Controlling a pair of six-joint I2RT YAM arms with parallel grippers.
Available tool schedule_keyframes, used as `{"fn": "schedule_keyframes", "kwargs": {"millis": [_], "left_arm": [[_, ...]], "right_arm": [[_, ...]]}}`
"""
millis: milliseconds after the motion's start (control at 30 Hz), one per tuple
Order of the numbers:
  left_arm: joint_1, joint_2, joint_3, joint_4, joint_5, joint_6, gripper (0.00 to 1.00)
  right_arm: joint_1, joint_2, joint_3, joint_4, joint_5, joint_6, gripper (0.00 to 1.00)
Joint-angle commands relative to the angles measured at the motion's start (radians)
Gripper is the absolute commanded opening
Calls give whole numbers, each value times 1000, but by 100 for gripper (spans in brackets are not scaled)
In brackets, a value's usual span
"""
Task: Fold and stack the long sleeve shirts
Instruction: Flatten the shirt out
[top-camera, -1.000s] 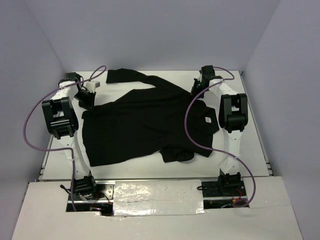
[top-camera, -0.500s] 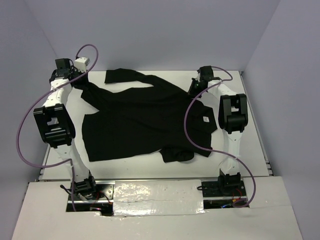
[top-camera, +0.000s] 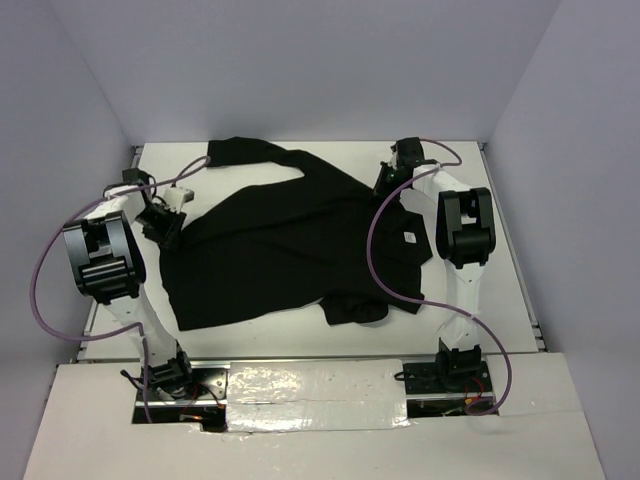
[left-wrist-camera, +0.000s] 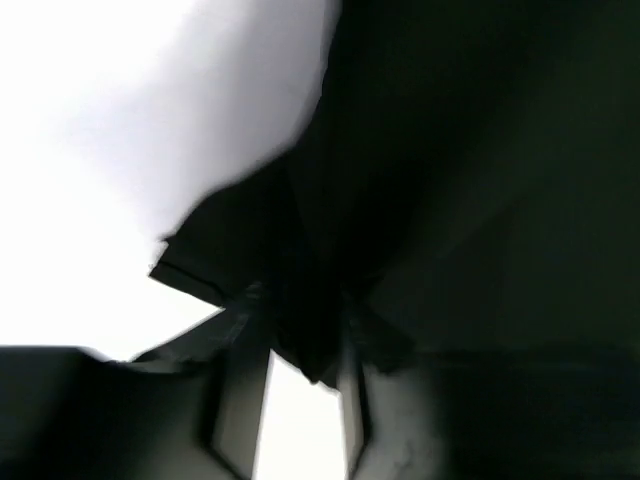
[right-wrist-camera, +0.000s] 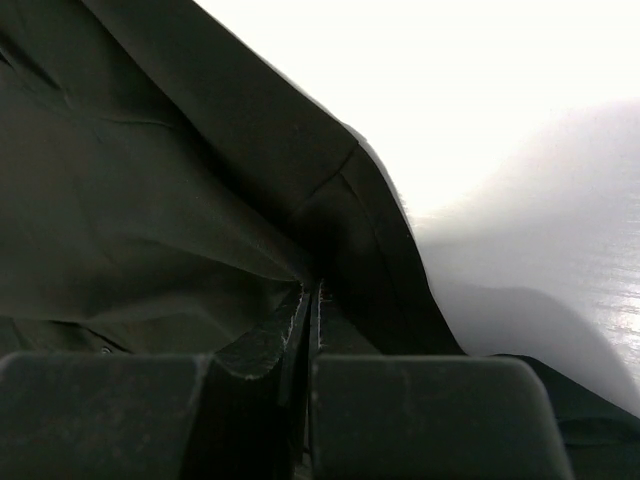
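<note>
Shirt (top-camera: 290, 240) — black, long-sleeved — lies spread across the white worktop (top-camera: 340, 155), one sleeve reaching toward the far left and a small white tag (top-camera: 410, 238) on its right side. Right jaws are pressed together on a fold at its far right edge. Left jaws stand apart at its left edge, with cloth between the tips — that view is blurred.

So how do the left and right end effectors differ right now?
The left end effector has jaws parted, table showing between them; the right end effector is shut on a fold of the shirt. The left sits at the shirt's left edge, the right at its far right edge. Both are low, at the cloth's border.
</note>
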Motion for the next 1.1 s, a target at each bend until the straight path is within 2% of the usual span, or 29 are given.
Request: {"fn": "schedule_keyframes", "kwargs": {"millis": [0,33,67,100,133,167,200,233,300,367,600,733,767,833,867,933,967,1067], "left_arm": [[-22,-46,0,-176,18,288,45],[-25,-50,26,-213,60,327,51],[-25,-41,112,-301,107,359,62],[-25,-28,172,-345,156,387,64],[-25,-8,307,-380,247,381,74],[-25,50,375,-438,293,367,74],[-30,83,508,-454,368,318,74],[-34,113,558,-445,387,260,73],[-52,195,619,-346,381,89,71],[-108,256,646,-273,311,15,68],[-255,373,643,-109,212,-56,74],[-276,413,630,-48,99,-108,74],[-283,413,606,-32,32,-115,73],[-287,404,578,12,-7,-118,68],[-289,399,558,20,-1,-119,49],[-293,374,547,20,22,-124,24],[-298,364,547,18,48,-125,1],[-298,307,576,23,70,-130,0]], "right_arm": [[7,-82,-5,19,-3,-4,0],[5,-83,-6,19,-2,-5,0],[5,-83,-6,16,0,-7,0],[3,-82,-3,14,1,-10,0],[5,-82,-2,8,1,-13,0],[7,-80,5,3,3,-15,0],[5,-79,8,0,6,-18,0],[7,-80,8,2,7,-18,0],[7,-79,5,0,9,-18,0],[7,-76,8,-4,11,-18,0],[7,-76,12,-27,24,-33,0],[7,-76,6,-27,27,-34,0],[7,-79,3,-26,26,-33,0],[7,-82,-5,-18,23,-30,0],[7,-83,-8,-17,23,-30,0],[5,-85,-11,-15,21,-28,0],[7,-86,-12,-12,21,-27,0],[7,-94,-26,2,18,-24,0]]}}
